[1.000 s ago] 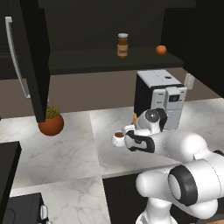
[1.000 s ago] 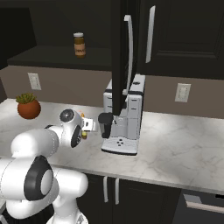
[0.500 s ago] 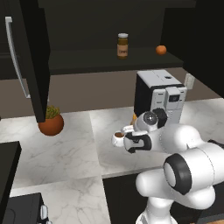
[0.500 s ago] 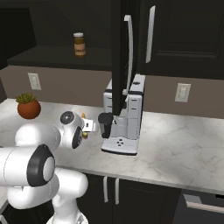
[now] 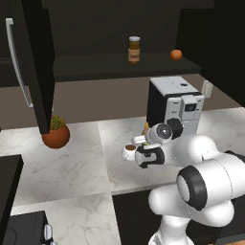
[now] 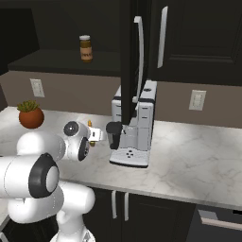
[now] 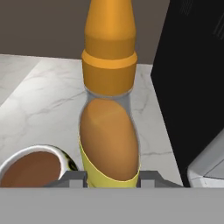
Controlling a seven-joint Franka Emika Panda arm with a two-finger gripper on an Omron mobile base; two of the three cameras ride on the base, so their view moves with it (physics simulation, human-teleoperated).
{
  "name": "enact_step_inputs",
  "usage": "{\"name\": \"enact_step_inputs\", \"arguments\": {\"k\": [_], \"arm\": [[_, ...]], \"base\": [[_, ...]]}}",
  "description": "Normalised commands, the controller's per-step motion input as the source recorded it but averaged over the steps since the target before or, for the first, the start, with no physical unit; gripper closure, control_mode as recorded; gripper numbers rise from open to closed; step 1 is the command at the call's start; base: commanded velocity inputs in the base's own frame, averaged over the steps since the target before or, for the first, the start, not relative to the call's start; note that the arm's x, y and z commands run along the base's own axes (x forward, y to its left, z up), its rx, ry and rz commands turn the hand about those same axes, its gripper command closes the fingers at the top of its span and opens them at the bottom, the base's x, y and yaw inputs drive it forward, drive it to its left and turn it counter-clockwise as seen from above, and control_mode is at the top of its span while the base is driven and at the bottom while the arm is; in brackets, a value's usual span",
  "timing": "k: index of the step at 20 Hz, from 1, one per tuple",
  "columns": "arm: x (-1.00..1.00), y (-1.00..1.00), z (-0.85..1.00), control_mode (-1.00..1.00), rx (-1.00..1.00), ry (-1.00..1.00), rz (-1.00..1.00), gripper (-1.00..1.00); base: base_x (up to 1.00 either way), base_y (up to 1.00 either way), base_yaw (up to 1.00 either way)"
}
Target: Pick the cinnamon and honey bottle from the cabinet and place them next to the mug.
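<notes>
Honey bottle (image 7: 109, 131) sits pinched in the closed gripper (image 7: 110, 178) just beside the mug (image 7: 33, 168) on the counter; release looks next; cinnamon (image 5: 134, 49) waits on the cabinet (image 5: 115, 67) shelf.

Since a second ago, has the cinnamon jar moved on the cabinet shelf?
No. The cinnamon jar stands upright at the same spot on the cabinet shelf, left of the small orange fruit, as before.
</notes>
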Motion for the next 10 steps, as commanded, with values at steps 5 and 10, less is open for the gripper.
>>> {"name": "enact_step_inputs", "arguments": {"k": [5,10], "arm": [[-0.11,-0.03,0.00,-1.00,0.00,0.00,0.00,1.00],[-0.04,0.00,0.00,-1.00,0.00,0.00,0.00,1.00]], "base": [[0.00,0.00,0.00],[0.00,0.00,0.00]]}}
